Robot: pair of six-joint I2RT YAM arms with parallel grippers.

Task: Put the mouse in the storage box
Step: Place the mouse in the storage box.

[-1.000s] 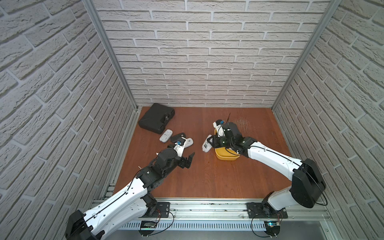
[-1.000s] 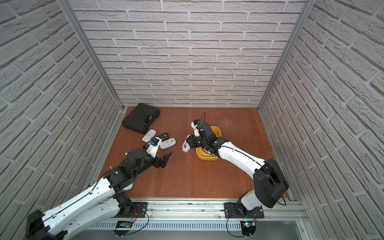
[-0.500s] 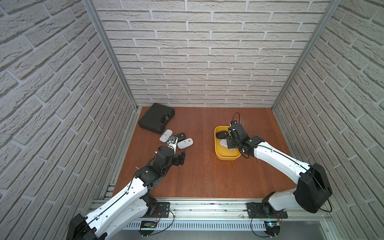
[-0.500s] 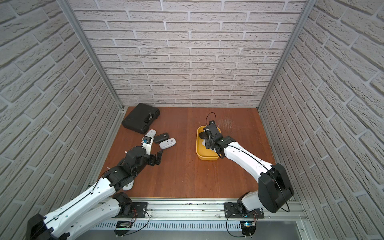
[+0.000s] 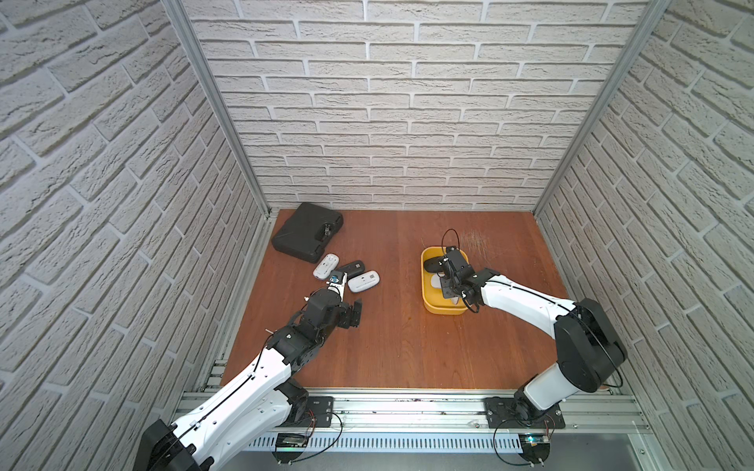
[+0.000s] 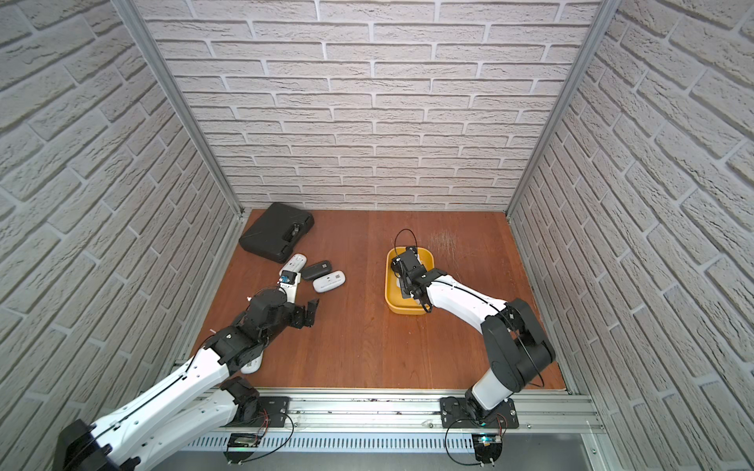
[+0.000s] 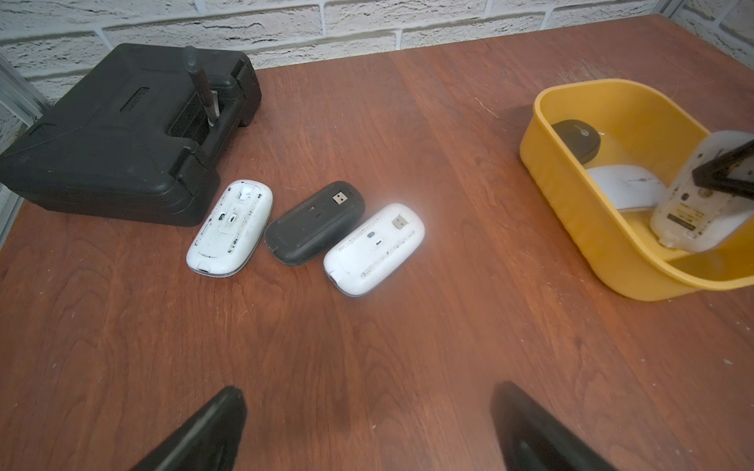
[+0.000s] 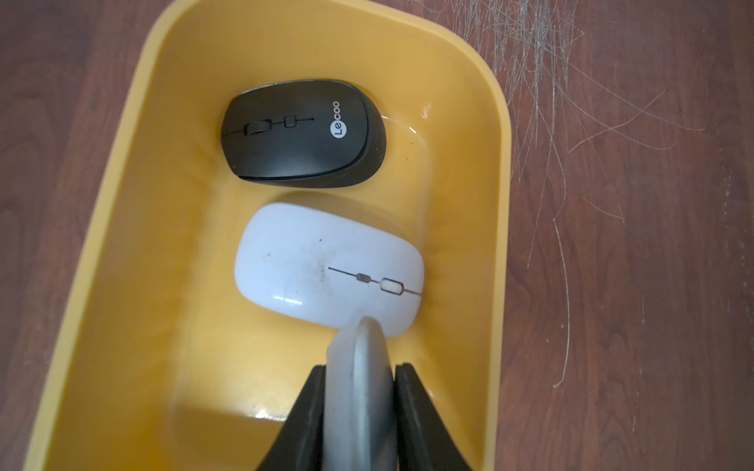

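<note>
Right gripper point(image 8: 361, 369) pinched white mouse point(image 8: 361, 412) edge-on inside storage box point(image 8: 155, 244), likely for release; left gripper point(image 7: 369, 389) gaped, empty.

Only thing I can actually read is "Lecoo", the "Le" in a white dot and "coo" in white letters, on the matte black plastic mouse point(image 8: 302, 134) in the shallow yellow plastic storage box point(image 8: 134, 204); the raised label on the flat black hard plastic case point(image 7: 134, 102) is too blurry.
</note>
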